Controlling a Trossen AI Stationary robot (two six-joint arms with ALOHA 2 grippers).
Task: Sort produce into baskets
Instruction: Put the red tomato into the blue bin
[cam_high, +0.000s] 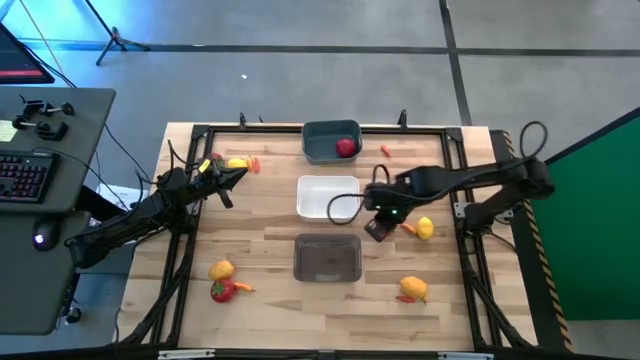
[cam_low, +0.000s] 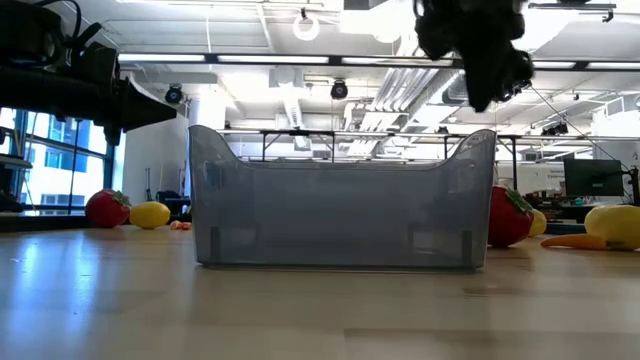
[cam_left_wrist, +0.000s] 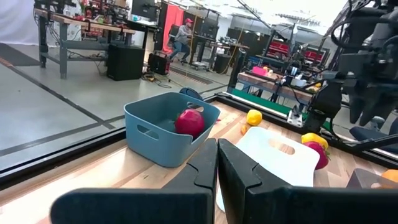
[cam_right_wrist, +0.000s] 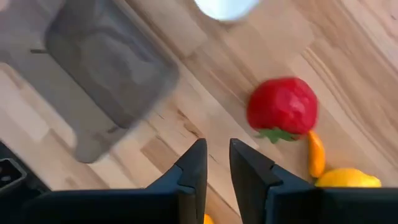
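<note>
On the wooden table (cam_high: 260, 250) sit three baskets: blue (cam_high: 331, 141), white (cam_high: 326, 196) and grey (cam_high: 327, 258). One red fruit (cam_high: 346, 148) lies in the blue basket. The right gripper (cam_high: 377, 229) hangs beside the white basket, fingers nearly together, holding nothing. The left gripper (cam_high: 238, 176) is closed and empty, far left.

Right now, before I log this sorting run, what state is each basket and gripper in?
Blue-grey basket: upright, holds one red fruit.
White basket: upright, looks empty.
Grey basket: upright, empty.
Left gripper: shut, empty, above the table's left side.
Right gripper: raised over the table, beside a lemon and carrot.
</note>
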